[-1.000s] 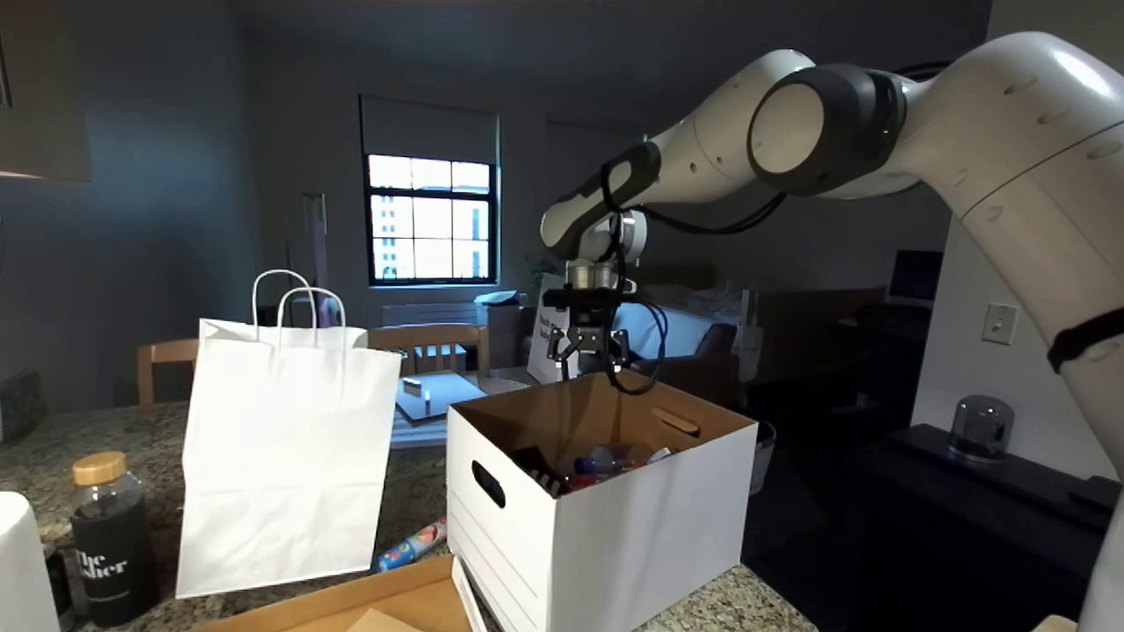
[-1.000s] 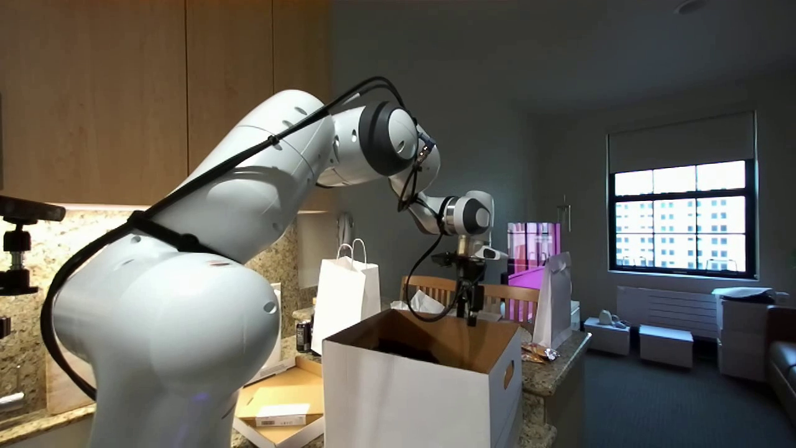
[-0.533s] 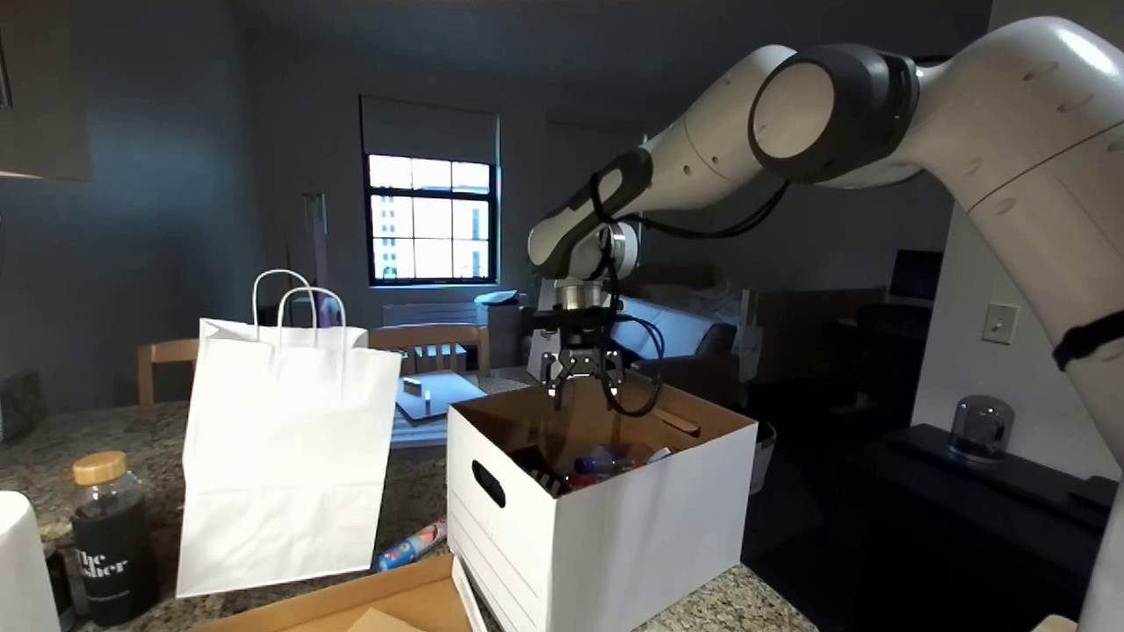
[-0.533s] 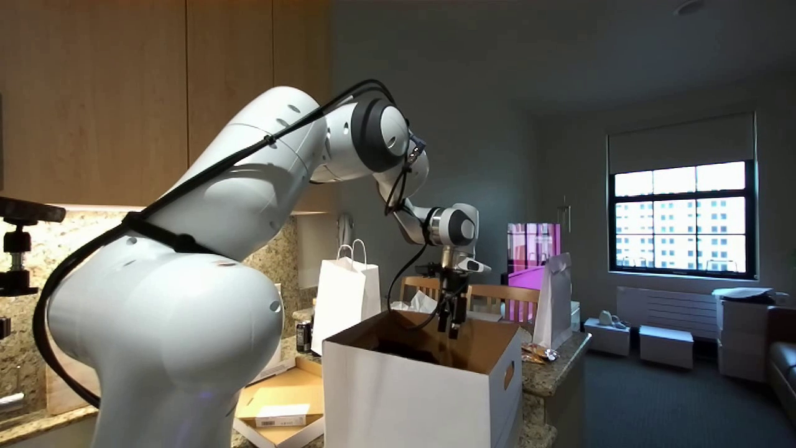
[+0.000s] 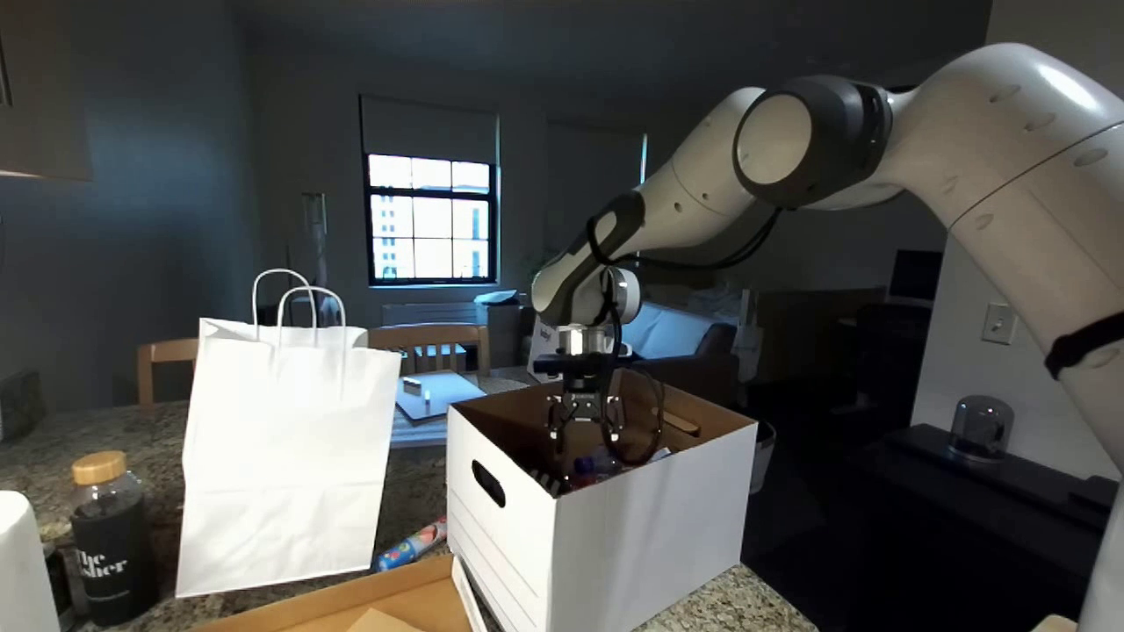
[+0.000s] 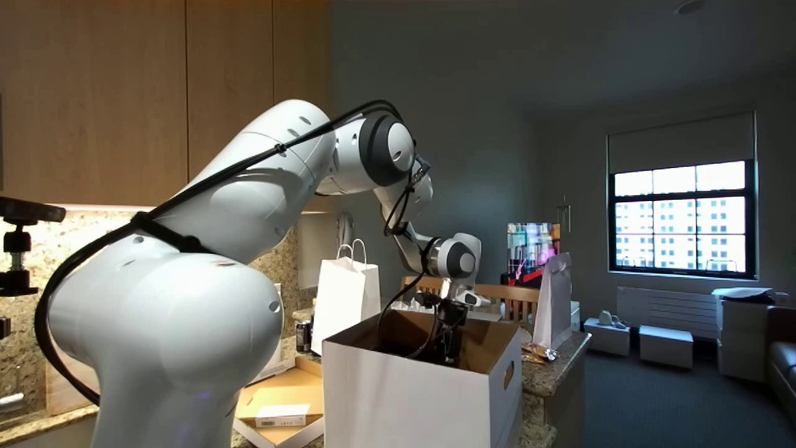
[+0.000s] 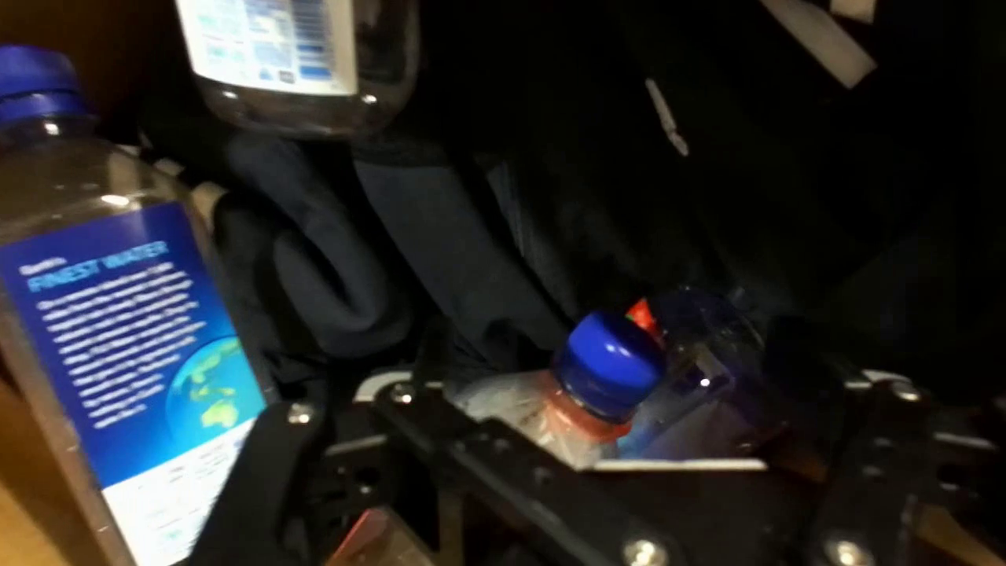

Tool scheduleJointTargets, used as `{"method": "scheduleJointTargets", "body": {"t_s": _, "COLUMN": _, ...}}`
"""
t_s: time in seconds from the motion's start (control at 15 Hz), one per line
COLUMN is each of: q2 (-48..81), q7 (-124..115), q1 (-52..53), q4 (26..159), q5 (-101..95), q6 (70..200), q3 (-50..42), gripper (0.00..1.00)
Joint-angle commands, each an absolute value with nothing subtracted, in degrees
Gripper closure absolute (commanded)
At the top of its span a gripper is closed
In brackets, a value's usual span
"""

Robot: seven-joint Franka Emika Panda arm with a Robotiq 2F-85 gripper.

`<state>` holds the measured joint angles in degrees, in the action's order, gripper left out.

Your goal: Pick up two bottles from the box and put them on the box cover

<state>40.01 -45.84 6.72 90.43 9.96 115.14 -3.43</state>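
The white box [image 5: 650,535] stands on the counter, open at the top. My gripper [image 5: 587,438] points down inside its rim, jaws wide apart. In the wrist view a bottle with a blue cap [image 7: 609,365] leans below, seen between the fingers but not gripped; its lower body is hidden. Left of the jaws, a clear water bottle with a blue label [image 7: 134,330] leans near the brown wall. At the top of that view shows the base of a further clear bottle [image 7: 275,55]. The box cover [image 5: 386,586], shallow and brown inside, lies beside the box.
Dark fabric [image 7: 440,244] fills much of the box floor. A white paper bag [image 5: 290,456], a patterned tube [image 5: 411,546] and a black bottle with a wooden cap [image 5: 112,535] stand or lie on the counter. Flat cardboard with a label [image 6: 283,414] rests in the cover.
My gripper has come down from above the rim into the box, shifting slightly sideways on the way. Its jaws have stayed open. The box and cover have not moved.
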Motion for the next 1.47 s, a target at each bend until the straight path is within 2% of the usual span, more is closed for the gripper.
{"method": "scheduleJointTargets", "body": {"t_s": 0.0, "q2": 40.94, "q7": -47.16, "q1": 6.51, "q4": 91.77, "q5": 13.51, "q6": 125.57, "q3": -2.18, "gripper": 0.0}}
{"method": "scheduleJointTargets", "body": {"t_s": 0.2, "q2": 42.18, "q7": -51.16, "q1": 7.56, "q4": 91.65, "q5": 13.07, "q6": 131.69, "q3": -3.4, "gripper": 0.0}}
{"method": "scheduleJointTargets", "body": {"t_s": 0.47, "q2": 42.13, "q7": -51.79, "q1": 7.06, "q4": 92.04, "q5": 12.53, "q6": 126.6, "q3": -2.63, "gripper": 0.0}}
{"method": "scheduleJointTargets", "body": {"t_s": 0.73, "q2": 42.42, "q7": -50.68, "q1": 7.03, "q4": 91.74, "q5": 11.94, "q6": 127.12, "q3": -2.65, "gripper": 0.0}}
{"method": "scheduleJointTargets", "body": {"t_s": 0.93, "q2": 42.58, "q7": -60.87, "q1": 8.27, "q4": 91.05, "q5": 12.93, "q6": 123.2, "q3": -4.23, "gripper": 0.0}}
{"method": "scheduleJointTargets", "body": {"t_s": 1.4, "q2": 42.34, "q7": -76.21, "q1": 6.55, "q4": 93.88, "q5": 13.42, "q6": 127.36, "q3": -6.31, "gripper": 0.0}}
